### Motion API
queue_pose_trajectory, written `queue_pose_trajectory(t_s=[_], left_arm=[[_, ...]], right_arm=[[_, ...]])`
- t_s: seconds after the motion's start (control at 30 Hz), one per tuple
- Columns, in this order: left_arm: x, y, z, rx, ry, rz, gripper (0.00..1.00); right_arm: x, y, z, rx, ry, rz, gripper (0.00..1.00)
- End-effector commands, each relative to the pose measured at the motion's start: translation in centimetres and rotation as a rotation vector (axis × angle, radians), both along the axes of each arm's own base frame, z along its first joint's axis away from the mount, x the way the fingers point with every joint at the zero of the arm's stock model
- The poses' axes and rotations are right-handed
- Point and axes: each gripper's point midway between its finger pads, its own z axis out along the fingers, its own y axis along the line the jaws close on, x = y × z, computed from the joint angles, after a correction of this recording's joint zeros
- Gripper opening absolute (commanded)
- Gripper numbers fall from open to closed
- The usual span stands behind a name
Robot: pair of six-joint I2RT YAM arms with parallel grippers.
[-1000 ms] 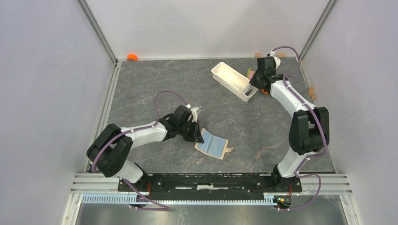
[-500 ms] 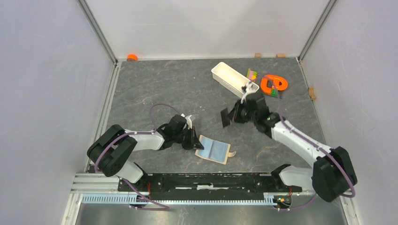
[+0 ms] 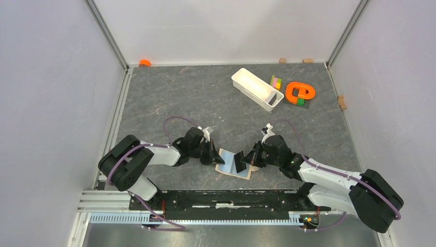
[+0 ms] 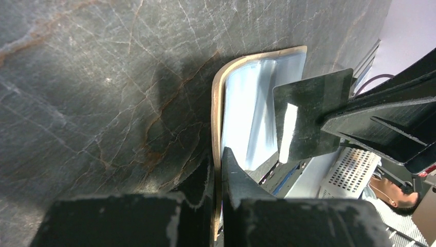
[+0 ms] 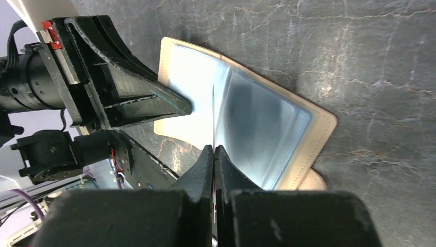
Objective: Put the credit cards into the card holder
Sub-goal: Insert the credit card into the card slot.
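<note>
Arms both stretch low and inward over the grey stone-patterned table (image 3: 169, 98), elbows near the surface, their wrists meeting close to the near edge. The left gripper (image 3: 216, 156) is clamped on the left edge of the tan bifold card holder (image 3: 229, 162), which lies open and flat, pale blue lining up. The right gripper (image 3: 248, 159) pinches a black plastic credit card (image 3: 240, 164) by one end and holds it tilted over the lining, near the fold. From the left wrist the card shows its broad face with a pale glare streak, and the tan rim runs between that gripper's fingers. From the right wrist the same card is edge-on, a thin line between closed fingers, pointing at the centre crease; a rounded snap tab (image 5: 312, 181) shows at the holder's lower right corner. Whether the card touches the lining cannot be told.
</note>
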Motion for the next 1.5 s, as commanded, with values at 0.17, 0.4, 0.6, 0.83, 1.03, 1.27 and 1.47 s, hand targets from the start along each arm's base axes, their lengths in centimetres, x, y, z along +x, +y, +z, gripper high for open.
queue_pose_trajectory(t_s=[0.17, 0.4, 0.6, 0.83, 1.03, 1.27, 1.47], left_arm=[[-0.1, -0.1, 0.0, -0.018, 0.010, 0.009, 0.04], [-0.1, -0.1, -0.1, -0.017, 0.012, 0.008, 0.04], [-0.1, -0.1, -0.1, -0.018, 0.014, 0.007, 0.04], [-0.3, -0.1, -0.2, -0.016, 0.024, 0.002, 0.04], [-0.5, 0.0, -0.3, -0.015, 0.028, 0.001, 0.04], [-0.6, 0.0, -0.3, -0.017, 0.032, -0.004, 0.05], [-0.6, 0.0, -0.4, -0.017, 0.036, -0.003, 0.06]], right_arm=[[0.0, 1.0, -0.2, 0.064, 0.046, -0.051, 0.00], [-0.8, 0.4, -2.0, 0.010, 0.097, -0.063, 0.00], [-1.3, 0.2, -3.0, 0.006, 0.123, -0.080, 0.00], [-1.1, -0.3, -4.0, 0.020, 0.122, -0.148, 0.00], [-0.5, -0.9, -5.0, 0.011, 0.099, -0.196, 0.00], [0.4, -1.2, -5.5, -0.008, 0.066, -0.232, 0.00], [0.3, -1.7, -6.4, -0.039, 0.071, -0.253, 0.00]])
